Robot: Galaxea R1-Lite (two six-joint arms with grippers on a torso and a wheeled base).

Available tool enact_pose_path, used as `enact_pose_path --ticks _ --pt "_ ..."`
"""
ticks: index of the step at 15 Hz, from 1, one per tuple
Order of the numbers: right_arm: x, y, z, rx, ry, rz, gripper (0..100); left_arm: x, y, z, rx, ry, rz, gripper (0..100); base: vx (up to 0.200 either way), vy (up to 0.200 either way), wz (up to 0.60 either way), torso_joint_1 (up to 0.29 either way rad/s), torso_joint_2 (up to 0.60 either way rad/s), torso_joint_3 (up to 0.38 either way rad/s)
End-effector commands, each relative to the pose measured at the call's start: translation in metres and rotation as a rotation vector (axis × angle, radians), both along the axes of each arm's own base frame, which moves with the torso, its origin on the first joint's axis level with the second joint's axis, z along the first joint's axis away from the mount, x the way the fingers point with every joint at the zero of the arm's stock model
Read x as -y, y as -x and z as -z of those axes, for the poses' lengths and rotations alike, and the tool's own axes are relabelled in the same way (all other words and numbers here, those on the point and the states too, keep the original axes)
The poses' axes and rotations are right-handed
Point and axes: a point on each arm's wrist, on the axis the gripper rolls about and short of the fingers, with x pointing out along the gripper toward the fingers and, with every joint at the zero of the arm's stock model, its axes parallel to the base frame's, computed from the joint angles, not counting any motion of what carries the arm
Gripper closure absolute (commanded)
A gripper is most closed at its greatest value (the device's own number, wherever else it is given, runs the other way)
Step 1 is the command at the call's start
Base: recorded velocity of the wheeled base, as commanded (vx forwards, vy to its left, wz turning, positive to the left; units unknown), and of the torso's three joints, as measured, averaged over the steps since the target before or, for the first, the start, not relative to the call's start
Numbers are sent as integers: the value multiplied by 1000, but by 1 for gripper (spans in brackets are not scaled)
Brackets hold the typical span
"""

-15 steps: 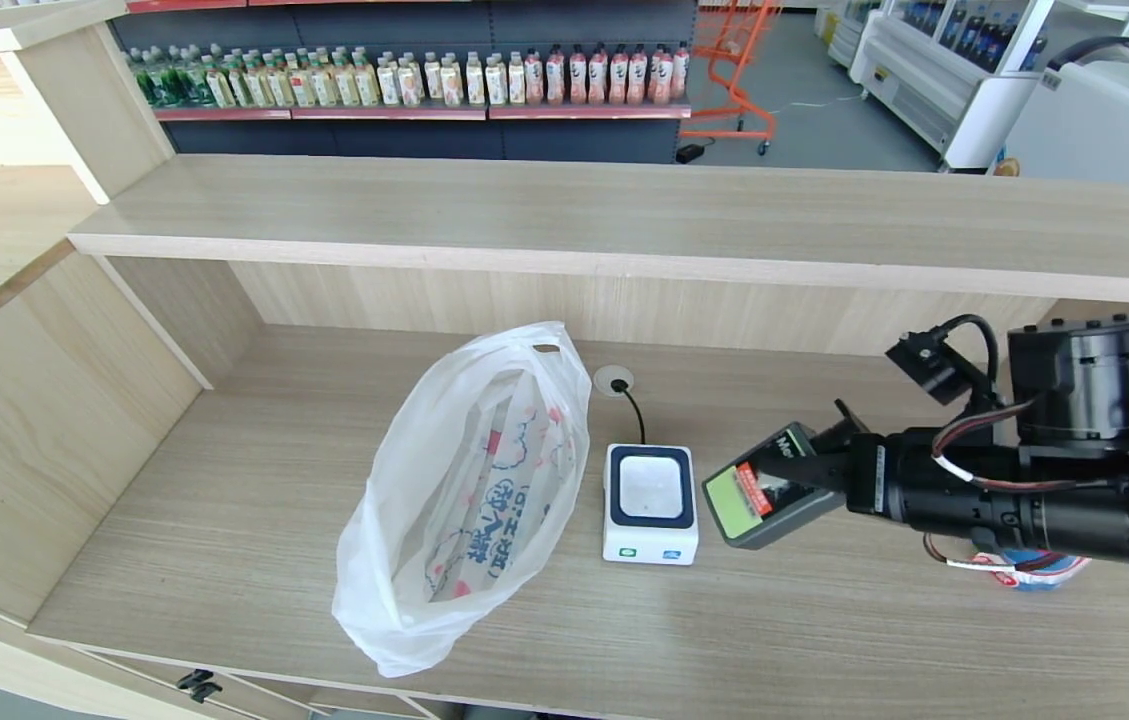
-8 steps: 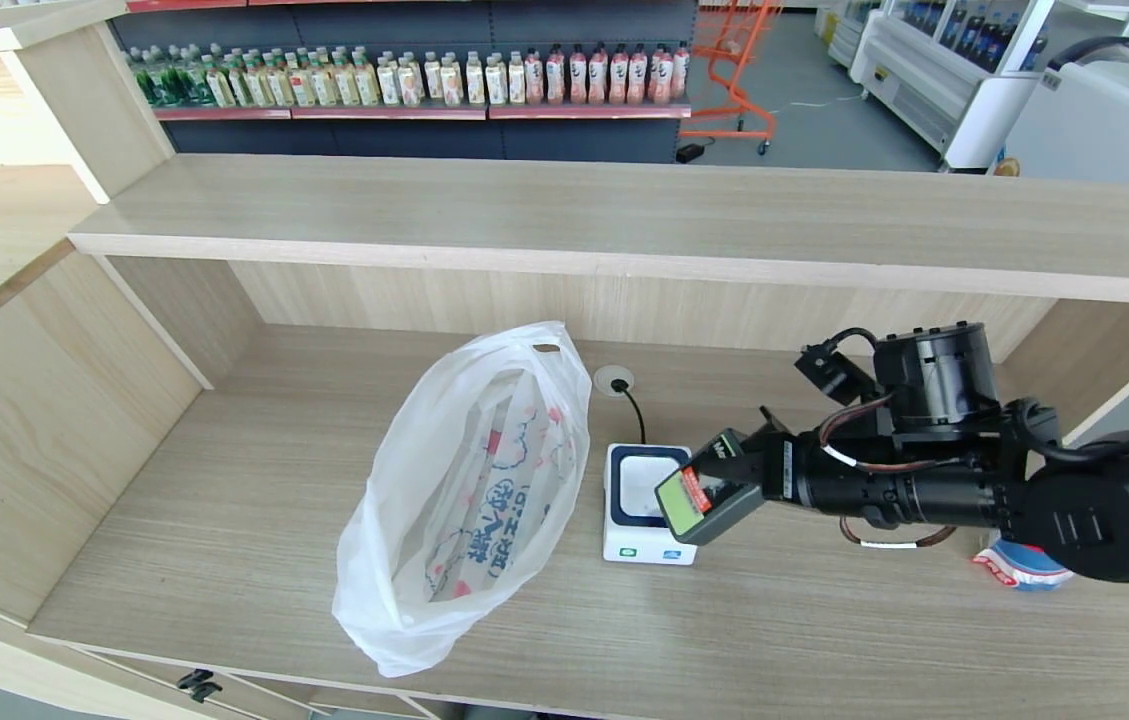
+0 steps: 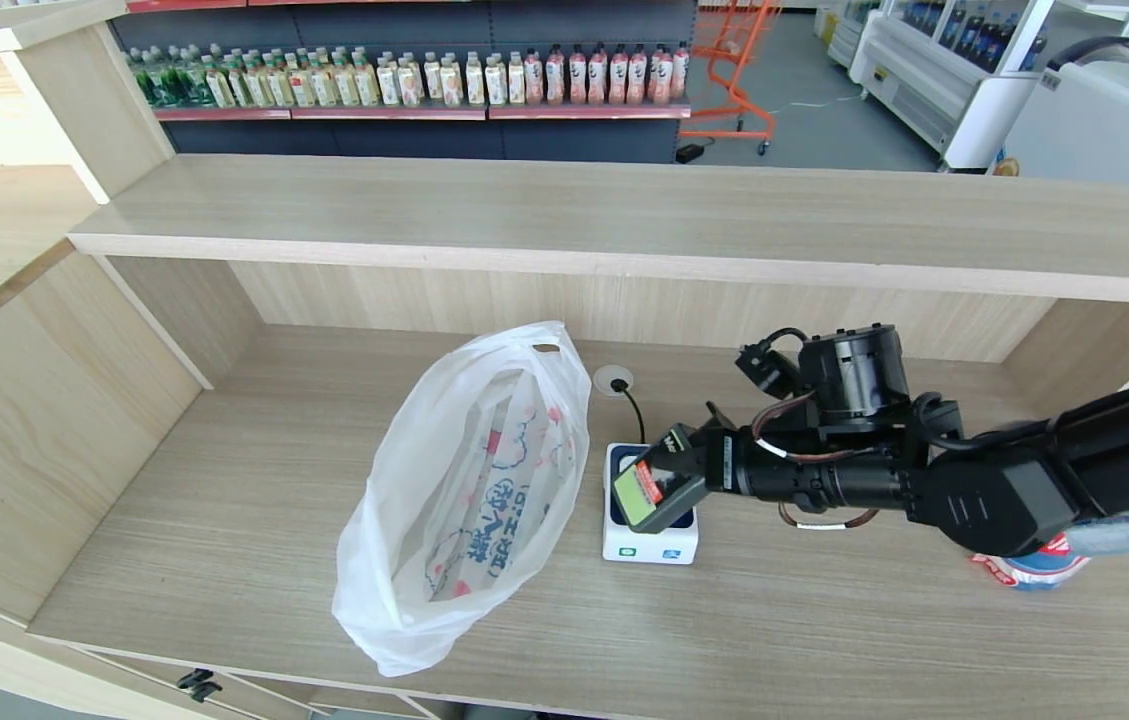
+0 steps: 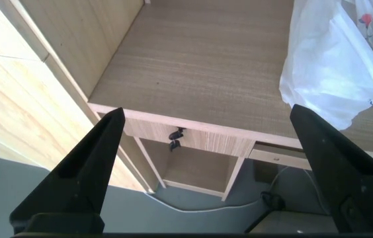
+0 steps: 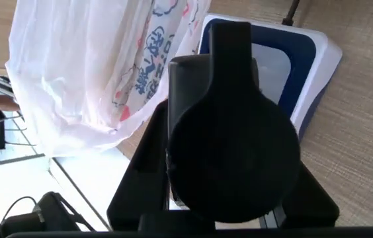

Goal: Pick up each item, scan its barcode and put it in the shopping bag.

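Wooden counter (image 3: 224, 520), scanner (image 3: 652, 546) half hidden beneath grey box (image 3: 644, 492) in right gripper (image 3: 681, 467)

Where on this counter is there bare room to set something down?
Bare counter lies between the left wall and the shopping bag, and along the front edge from the scanner to the packet. Crowded: over the scanner, where the right end effector holds a box.

Head view looks steeply down on the bench (image 3: 224, 560), shopping bag (image 3: 464, 500) central. Left wrist view faces down past the bag's bottom end; right wrist view sits close beside the bag, which all share.
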Motion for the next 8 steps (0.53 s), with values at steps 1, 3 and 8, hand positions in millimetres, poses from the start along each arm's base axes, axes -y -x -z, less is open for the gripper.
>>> enact_pose_path --ticks 1,3,8 --pt "-3 -3 15 -15 40 -17 100 0 0 0 0 0 0 0 0 0 0 0 0 0" --pt "-3 -4 15 -8 41 -20 100 0 0 0 0 0 0 0 0 0 0 0 0 0" --pt "17 39 -84 254 -105 -66 100 0 0 0 0 0 0 0 0 0 0 0 0 0"
